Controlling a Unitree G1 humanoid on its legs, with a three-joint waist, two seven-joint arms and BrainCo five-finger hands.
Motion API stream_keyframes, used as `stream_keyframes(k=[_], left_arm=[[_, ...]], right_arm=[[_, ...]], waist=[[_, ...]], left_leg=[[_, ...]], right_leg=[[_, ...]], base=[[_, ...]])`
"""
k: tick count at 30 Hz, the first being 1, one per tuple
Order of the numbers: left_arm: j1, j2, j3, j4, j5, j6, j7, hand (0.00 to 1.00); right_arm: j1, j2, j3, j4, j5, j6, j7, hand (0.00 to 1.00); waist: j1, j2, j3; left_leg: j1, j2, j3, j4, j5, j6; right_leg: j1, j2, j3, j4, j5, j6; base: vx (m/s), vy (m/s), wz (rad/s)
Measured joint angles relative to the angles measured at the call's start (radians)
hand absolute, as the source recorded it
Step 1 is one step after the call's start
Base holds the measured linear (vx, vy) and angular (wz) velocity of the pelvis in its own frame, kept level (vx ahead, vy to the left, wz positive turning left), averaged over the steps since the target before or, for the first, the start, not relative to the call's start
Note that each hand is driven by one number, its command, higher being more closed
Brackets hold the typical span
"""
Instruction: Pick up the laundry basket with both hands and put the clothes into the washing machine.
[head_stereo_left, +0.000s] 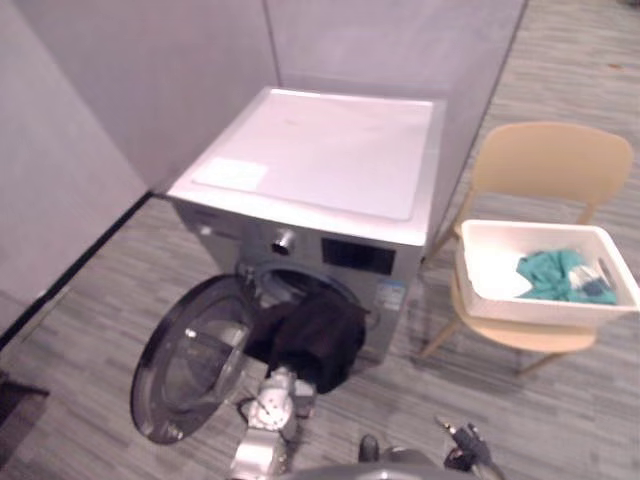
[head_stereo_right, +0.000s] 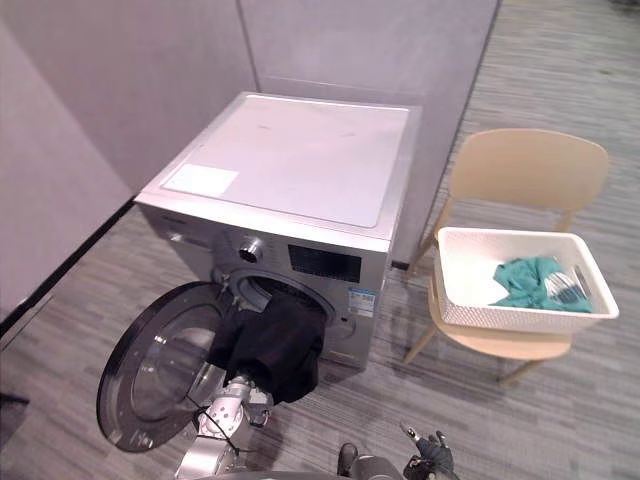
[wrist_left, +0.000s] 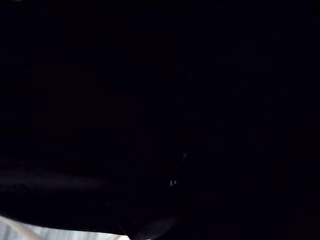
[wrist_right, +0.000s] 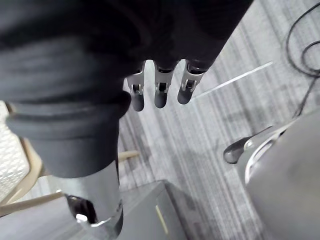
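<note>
— How far along are you?

— Partway, I'd judge. The washer (head_stereo_left: 330, 160) sits mid-frame with its door (head_stereo_left: 190, 360) swung wide open at lower left, so nothing blocks loading.

— And the basket?

— Not in my hands. It rests on the chair (head_stereo_left: 550, 165) at the right edge. The basket (head_stereo_left: 545, 310) is white and upright, well apart from the washer. By the look of it, the two-handed lift is not under way.

— Any clothes in yet?

— One dark garment (head_stereo_left: 315, 345) is not yet in. It hangs from my left hand in front of the drum mouth, so it needs pushing through. A teal cloth (head_stereo_left: 560, 275) lies in the basket beside something pale, so at least that much is left to load.

— What are your hands doing?

— My left arm (head_stereo_left: 265, 425) comes up from bottom centre to the dark garment's hem. The hand is buried in the cloth, so I cannot tell whether its fingers grip it. My right hand (wrist_right: 160, 75) hangs over the floor at lower right, its fingers (wrist_right: 138, 99) straight and holding nothing.
</note>
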Motion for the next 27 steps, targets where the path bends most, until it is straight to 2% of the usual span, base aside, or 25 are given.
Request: stream_keyframes(k=[1,2,3,4,5,7,10,12,15,17,18,19,22,23,25,26,27], left_arm=[[-0.005,0.001,0.002,0.023,-0.001,0.000,-0.001,1.00],[-0.006,0.001,0.001,0.034,-0.002,0.000,-0.003,1.00],[-0.006,0.004,0.001,0.034,-0.002,0.000,-0.005,1.00],[-0.017,0.027,0.003,0.033,-0.002,-0.001,-0.005,1.00],[-0.025,0.049,0.003,0.029,-0.002,-0.004,-0.004,1.00],[-0.031,0.099,0.009,0.031,-0.002,-0.003,-0.003,1.00],[-0.031,0.127,0.016,0.032,-0.001,-0.003,-0.003,1.00],[-0.030,0.133,0.015,0.038,-0.001,-0.003,-0.003,1.00],[-0.020,0.135,0.014,0.042,0.000,-0.003,-0.005,1.00],[-0.019,0.132,0.014,0.049,0.000,-0.003,-0.005,1.00],[-0.014,0.134,0.014,0.049,0.000,-0.003,-0.006,1.00],[-0.007,0.138,0.014,0.055,0.001,-0.003,-0.006,1.00],[-0.021,0.117,0.011,0.090,0.002,-0.003,-0.014,1.00],[-0.055,0.114,0.019,0.096,0.001,-0.004,-0.012,1.00],[-0.092,0.113,0.029,0.099,0.001,-0.004,-0.003,1.00],[-0.132,0.109,0.038,0.099,0.000,-0.004,0.008,1.00],[-0.149,0.108,0.039,0.095,0.000,-0.004,0.023,1.00]], right_arm=[[0.016,-0.009,-0.005,-0.003,-0.006,0.000,0.000,0.00],[0.025,-0.024,-0.005,-0.004,-0.010,-0.001,0.001,0.00],[0.029,-0.029,-0.005,-0.002,-0.011,-0.001,0.001,0.00],[0.032,-0.028,-0.004,-0.002,-0.012,-0.002,0.002,0.00],[0.033,-0.019,0.002,-0.001,-0.013,-0.001,0.005,0.00],[0.026,0.003,0.003,-0.003,-0.014,-0.002,0.010,0.00],[0.026,0.007,0.003,-0.003,-0.018,0.000,0.012,0.00],[0.023,0.008,0.003,-0.004,-0.023,0.000,0.015,0.00],[0.020,0.007,0.007,-0.005,-0.040,0.000,0.031,0.00],[0.010,0.007,0.008,-0.005,-0.053,0.001,0.031,0.00],[0.011,0.007,0.010,-0.007,-0.055,0.000,0.032,0.00],[0.012,0.006,0.024,-0.015,-0.055,0.000,0.031,0.00],[0.008,-0.012,0.039,-0.032,-0.056,0.000,0.033,0.00],[-0.019,-0.014,0.045,-0.042,-0.064,-0.003,0.033,0.00],[-0.047,-0.013,0.047,-0.046,-0.065,-0.005,0.034,0.00],[-0.069,-0.016,0.050,-0.064,-0.061,-0.008,0.031,0.00],[-0.068,-0.017,0.070,-0.097,-0.058,-0.010,0.028,0.00]], waist=[[-0.017,0.011,-0.007],[-0.038,0.033,-0.022],[-0.047,0.041,-0.032],[-0.049,0.037,-0.048],[-0.043,0.015,-0.053],[-0.045,-0.002,-0.051],[-0.046,-0.009,-0.054],[-0.045,-0.008,-0.053],[-0.046,-0.011,-0.049],[-0.046,-0.008,-0.043],[-0.045,-0.012,-0.039],[-0.047,-0.007,-0.034],[-0.049,0.003,-0.004],[-0.047,-0.011,0.053],[-0.046,-0.034,0.110],[-0.044,-0.035,0.166],[-0.043,-0.033,0.184]], left_leg=[[0.029,-0.018,0.025,-0.076,0.039,-0.019],[0.052,-0.048,0.043,-0.156,0.128,0.009],[0.063,-0.058,0.074,-0.185,0.135,0.007],[0.092,-0.094,0.092,-0.239,0.138,0.007],[0.093,-0.118,0.118,-0.249,0.135,0.018],[0.092,-0.159,0.138,-0.251,0.123,0.041],[0.095,-0.218,0.173,-0.275,0.125,0.064],[0.092,-0.236,0.190,-0.284,0.124,0.068],[0.092,-0.231,0.232,-0.286,0.114,0.083],[0.093,-0.216,0.256,-0.300,0.115,0.082],[0.094,-0.207,0.265,-0.300,0.116,0.079],[0.094,-0.203,0.256,-0.301,0.119,0.075],[0.094,-0.181,0.255,-0.300,0.125,0.064],[0.057,-0.173,0.252,-0.235,0.119,0.060],[-0.017,-0.160,0.244,-0.110,0.090,0.065],[-0.102,-0.127,0.223,0.033,0.045,0.075],[-0.168,-0.100,0.208,0.123,0.013,0.072]], right_leg=[[0.016,-0.005,0.007,-0.005,0.006,0.013],[0.025,-0.010,0.006,-0.007,0.002,0.034],[0.023,-0.013,0.008,-0.002,-0.001,0.042],[0.017,-0.040,0.022,0.005,-0.001,0.065],[0.002,-0.068,0.050,-0.001,0.011,0.090],[0.003,-0.105,0.071,-0.028,0.030,0.121],[0.007,-0.147,0.106,-0.087,0.071,0.152],[0.006,-0.159,0.125,-0.123,0.097,0.161],[-0.015,-0.150,0.147,-0.148,0.118,0.158],[-0.034,-0.160,0.064,-0.139,0.108,0.128],[-0.029,-0.178,-0.033,-0.133,0.122,0.130],[-0.029,-0.168,-0.031,-0.139,0.134,0.138],[-0.031,-0.151,-0.038,-0.129,0.130,0.130],[-0.086,-0.165,-0.034,-0.028,0.091,0.119],[-0.141,-0.186,-0.037,0.068,0.065,0.114],[-0.194,-0.193,-0.056,0.156,0.050,0.105],[-0.239,-0.198,-0.064,0.212,0.033,0.097]], base=[[0.15,0.310,-0.17],[0.15,0.336,-0.07],[0.16,0.370,0.08],[0.13,0.351,-0.18],[0.11,0.313,-0.24],[0.04,0.238,-0.26],[0.03,0.249,-0.19],[0.00,0.175,-0.27],[-0.04,0.038,-0.43],[-0.04,-0.030,-0.31],[0.02,-0.046,-0.33],[0.06,-0.070,-0.26],[0.04,-0.094,-0.03],[-0.04,-0.110,0.06],[-0.13,-0.109,0.18],[-0.18,-0.088,0.26],[-0.22,-0.036,0.30]])
